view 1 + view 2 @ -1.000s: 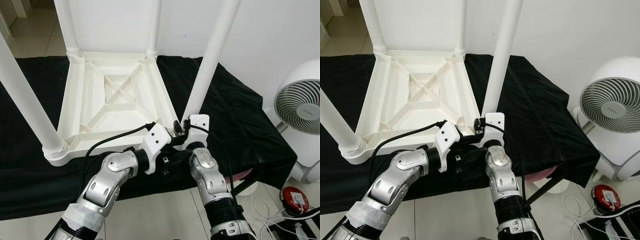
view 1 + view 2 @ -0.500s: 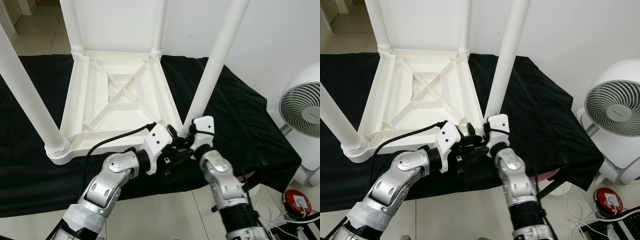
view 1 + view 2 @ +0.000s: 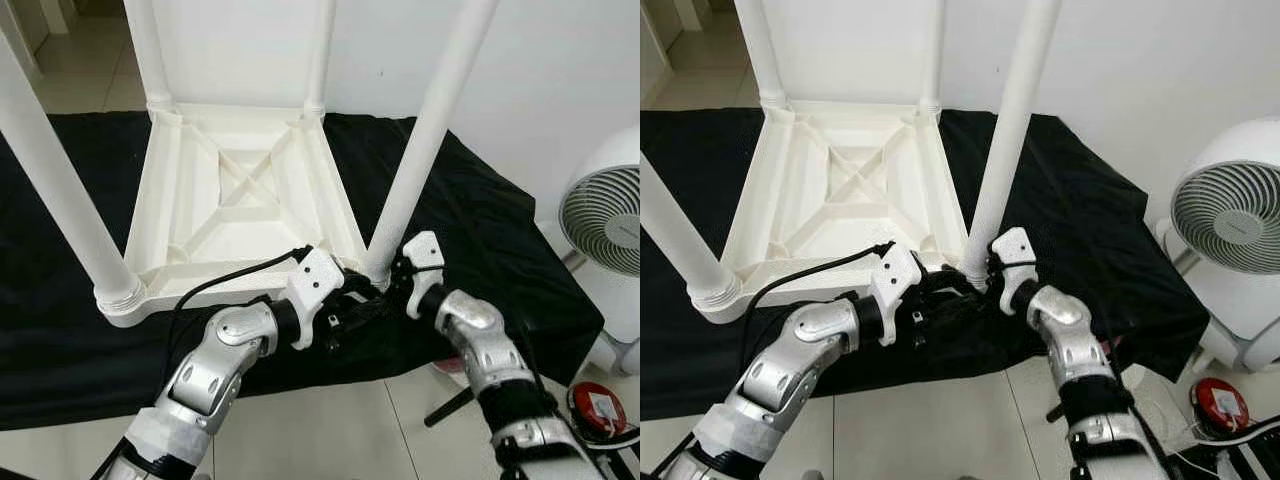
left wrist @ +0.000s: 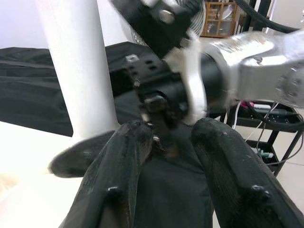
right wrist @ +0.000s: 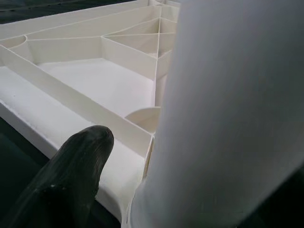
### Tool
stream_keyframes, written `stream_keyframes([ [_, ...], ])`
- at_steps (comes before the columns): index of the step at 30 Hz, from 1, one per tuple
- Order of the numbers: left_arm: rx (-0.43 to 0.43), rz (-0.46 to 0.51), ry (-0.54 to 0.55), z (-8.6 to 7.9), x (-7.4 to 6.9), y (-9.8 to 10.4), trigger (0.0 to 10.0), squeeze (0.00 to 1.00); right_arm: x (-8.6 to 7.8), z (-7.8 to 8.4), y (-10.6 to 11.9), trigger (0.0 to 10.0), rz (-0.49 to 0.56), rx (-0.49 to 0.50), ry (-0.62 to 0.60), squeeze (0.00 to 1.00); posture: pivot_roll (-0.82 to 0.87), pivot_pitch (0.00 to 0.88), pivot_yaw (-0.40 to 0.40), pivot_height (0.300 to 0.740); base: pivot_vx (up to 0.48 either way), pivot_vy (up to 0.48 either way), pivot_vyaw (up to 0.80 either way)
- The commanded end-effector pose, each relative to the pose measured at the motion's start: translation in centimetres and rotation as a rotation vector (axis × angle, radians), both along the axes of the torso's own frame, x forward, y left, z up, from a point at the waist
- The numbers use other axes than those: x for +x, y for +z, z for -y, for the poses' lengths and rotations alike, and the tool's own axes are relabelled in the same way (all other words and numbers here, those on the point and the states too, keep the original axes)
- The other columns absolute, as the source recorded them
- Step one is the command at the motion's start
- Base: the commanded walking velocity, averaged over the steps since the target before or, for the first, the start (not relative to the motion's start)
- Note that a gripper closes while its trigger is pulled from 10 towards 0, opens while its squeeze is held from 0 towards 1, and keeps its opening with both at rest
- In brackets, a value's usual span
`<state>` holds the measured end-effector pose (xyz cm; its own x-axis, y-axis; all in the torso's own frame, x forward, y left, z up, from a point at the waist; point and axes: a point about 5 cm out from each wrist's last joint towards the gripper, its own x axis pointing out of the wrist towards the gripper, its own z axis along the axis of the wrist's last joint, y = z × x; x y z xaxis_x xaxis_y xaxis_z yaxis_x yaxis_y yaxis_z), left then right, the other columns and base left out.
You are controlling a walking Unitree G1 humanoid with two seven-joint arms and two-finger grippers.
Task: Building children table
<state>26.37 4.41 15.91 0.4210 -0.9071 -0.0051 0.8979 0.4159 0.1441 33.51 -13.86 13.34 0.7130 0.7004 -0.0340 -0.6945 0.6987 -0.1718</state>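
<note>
Left gripper (image 3: 352,300): parted, beside the leg (image 3: 425,135). Right gripper (image 3: 392,277): closure indeterminable (leg blocks view). Table (image 3: 240,190) inverted.

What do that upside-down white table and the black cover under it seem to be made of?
The upside-down white table with round legs looks like moulded plastic: one even matte-to-satin white, with thin crossing ribs cast into its underside. The black cover beneath it looks like soft woven cloth, since it wrinkles, drapes over the edge and gives back almost no shine. Neither can be confirmed by look alone.
</note>
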Motion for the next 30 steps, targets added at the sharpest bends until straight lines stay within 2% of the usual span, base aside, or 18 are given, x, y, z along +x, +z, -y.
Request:
stream_keyframes([
  [1,0.007,-0.006,-0.003,0.1,0.1,0.0,10.0,0.0,0.2,-0.2,-0.6,10.0,-0.028,-0.006,0.024,0.0,-0.05,0.0,-0.079,0.74,0.0,0.0,0.0],
  [6,0.008,-0.004,0.008,-0.1,0.2,0.0,10.0,0.0,1.1,-0.8,-1.0,10.0,-0.053,-0.036,0.049,0.0,-0.04,0.0,-0.08,0.74,0.0,0.0,0.0],
  [7,0.009,-0.003,0.011,-0.1,0.2,0.1,10.0,0.0,1.3,-1.1,-1.3,2.9,-0.072,-0.041,0.061,0.0,-0.03,0.0,-0.08,0.74,0.0,0.0,0.0],
  [8,0.008,-0.002,0.013,-0.1,0.2,0.1,10.0,0.0,1.4,-1.3,-1.4,2.2,-0.088,-0.043,0.071,0.0,-0.03,0.0,-0.081,0.74,0.0,0.0,0.0],
  [9,0.008,-0.002,0.013,-0.1,0.2,0.1,10.0,0.0,1.4,-1.3,-1.4,2.2,-0.088,-0.043,0.071,0.0,-0.03,0.0,-0.081,0.74,0.0,0.0,0.0],
  [10,0.009,-0.001,0.015,-0.1,0.3,0.1,10.0,0.0,1.5,-1.4,-1.6,0.0,-0.106,-0.045,0.081,0.0,-0.03,0.0,-0.082,0.74,0.0,0.0,0.0],
  [21,0.004,-0.003,0.025,-0.3,0.1,0.1,10.0,0.0,1.6,-0.7,-2.1,0.0,-0.124,-0.048,0.1,0.0,-0.03,0.0,-0.086,0.74,0.0,0.0,0.0],
  [22,0.003,-0.004,0.024,-0.2,0.1,0.1,10.0,0.0,1.6,-0.5,-2.2,4.2,-0.126,-0.049,0.072,0.0,-0.03,0.0,-0.088,0.74,0.0,0.0,0.0],
  [24,0.002,-0.005,0.024,-0.1,0.1,0.1,10.0,0.0,1.6,-0.4,-2.3,4.2,-0.127,-0.049,0.051,0.0,-0.03,0.0,-0.089,0.74,0.0,0.0,0.0],
  [25,0.001,-0.005,0.023,-0.1,0.1,0.1,10.0,0.0,1.7,-0.4,-2.4,10.0,-0.123,-0.055,0.029,0.0,-0.02,0.0,-0.092,0.74,0.0,0.0,0.0],
  [30,0.001,-0.006,0.023,-0.1,0.0,0.1,10.0,0.0,1.6,-0.5,-2.5,10.0,-0.116,-0.056,-0.003,0.0,-0.03,0.0,-0.093,0.74,0.0,0.0,0.0],
])
